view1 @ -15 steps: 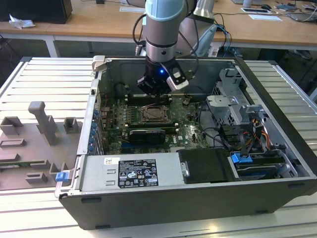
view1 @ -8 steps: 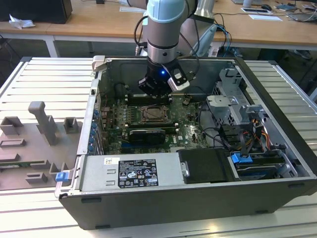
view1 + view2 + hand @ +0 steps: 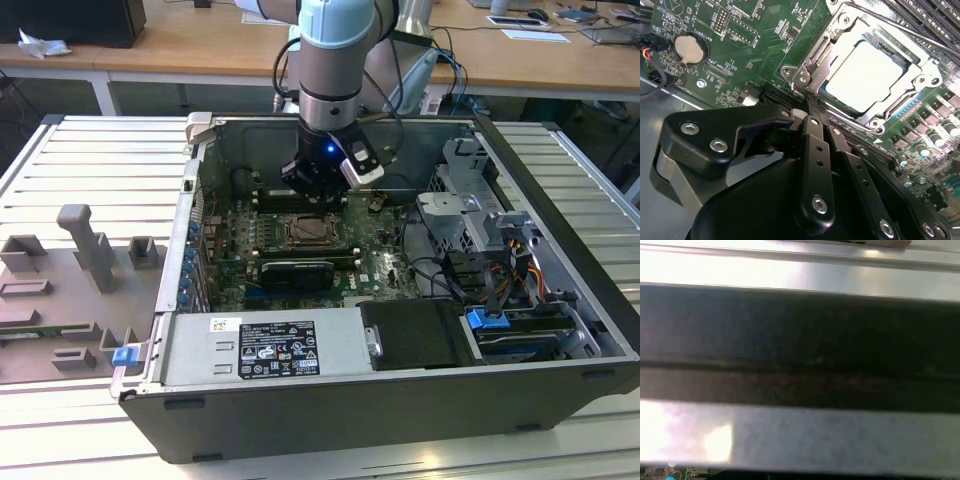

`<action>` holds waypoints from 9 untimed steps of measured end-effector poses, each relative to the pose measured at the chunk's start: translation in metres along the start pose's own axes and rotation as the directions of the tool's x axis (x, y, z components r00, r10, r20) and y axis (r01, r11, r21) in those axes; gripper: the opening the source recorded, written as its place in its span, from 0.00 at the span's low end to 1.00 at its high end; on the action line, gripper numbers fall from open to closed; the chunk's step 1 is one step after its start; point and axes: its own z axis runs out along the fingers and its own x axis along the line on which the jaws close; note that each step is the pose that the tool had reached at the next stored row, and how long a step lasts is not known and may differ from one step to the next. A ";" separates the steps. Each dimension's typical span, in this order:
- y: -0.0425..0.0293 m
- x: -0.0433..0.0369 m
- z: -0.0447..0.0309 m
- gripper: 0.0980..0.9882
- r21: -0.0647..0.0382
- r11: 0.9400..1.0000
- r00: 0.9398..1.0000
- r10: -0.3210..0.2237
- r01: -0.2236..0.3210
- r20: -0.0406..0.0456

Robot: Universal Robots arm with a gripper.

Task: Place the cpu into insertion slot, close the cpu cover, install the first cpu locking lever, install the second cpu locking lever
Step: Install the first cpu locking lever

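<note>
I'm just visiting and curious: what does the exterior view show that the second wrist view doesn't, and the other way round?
Exterior view alone: the whole open computer case on a slatted table, with the arm reaching in. Second wrist view alone: the pale cpu seated under the closed cpu cover, a coin battery, and the gripper with fingers together beside the insertion slot's corner. Both: the green board and insertion slot.

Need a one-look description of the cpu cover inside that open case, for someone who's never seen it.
Start at the open computer case and find the green motherboard lying flat in it. Near the board's middle, just in front of the tool, sits the cpu cover: a square silvery metal frame, its window showing the pale cpu, unlike the long black memory slots alongside.
</note>
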 end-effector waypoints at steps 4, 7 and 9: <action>0.0005 0.0000 0.0016 0.01 0.003 1.000 1.000 0.000 0.000 -0.001; 0.0008 -0.0001 0.0017 0.01 0.002 1.000 1.000 0.000 0.000 0.000; 0.0011 -0.0002 -0.0002 0.01 0.001 1.000 1.000 0.000 0.000 0.000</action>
